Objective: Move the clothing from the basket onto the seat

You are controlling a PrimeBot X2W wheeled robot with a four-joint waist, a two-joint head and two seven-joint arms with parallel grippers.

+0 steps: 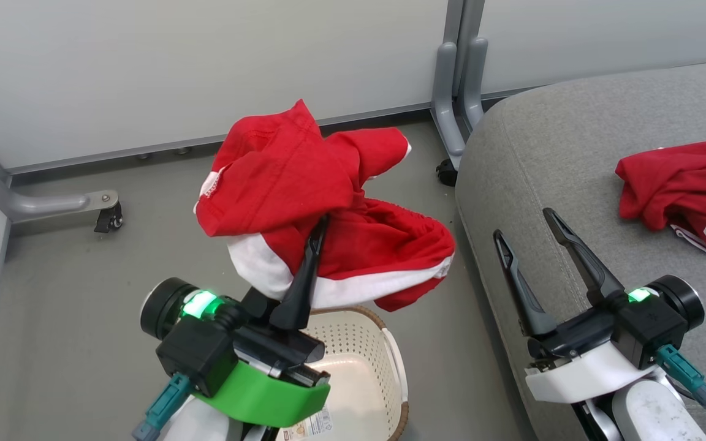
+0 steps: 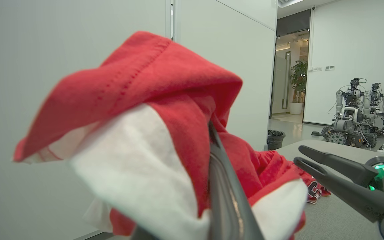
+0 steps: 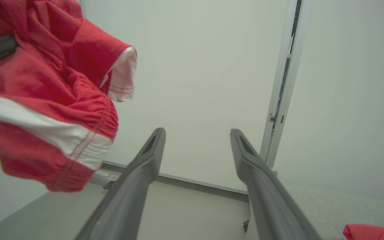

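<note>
Seat edge: the grey seat (image 1: 573, 135) takes up the right side of the head view. Its rounded far corner comes near a partition foot with a caster (image 1: 449, 168).
Open floor: a strip of grey floor (image 1: 71, 294) runs between the basket and the seat's side, and it widens to the left of the basket.
Back limit: a pale partition wall (image 1: 206, 61) closes off the far side. A second caster foot (image 1: 106, 215) stands at its left end.
Basket: the cream perforated basket (image 1: 353, 337) sits on the floor below the left arm. The part of its inside that can be seen holds a paper label (image 1: 310, 425), and the arm hides the rest.
Left gripper (image 1: 319, 229): its fingers are pinched together on red fabric and hold the striped garment (image 1: 279, 184) in the air above the basket's far rim. The garment hangs bunched, clear of the seat.
Right gripper (image 1: 523, 223): its fingers are spread wide with nothing between them, over the seat's near edge.
Jersey (image 1: 678, 184): it lies crumpled on the seat at the right edge, with part of a black number showing.
Beyond: the left wrist view shows a doorway with other robots (image 2: 355, 113) parked to the right of it.
</note>
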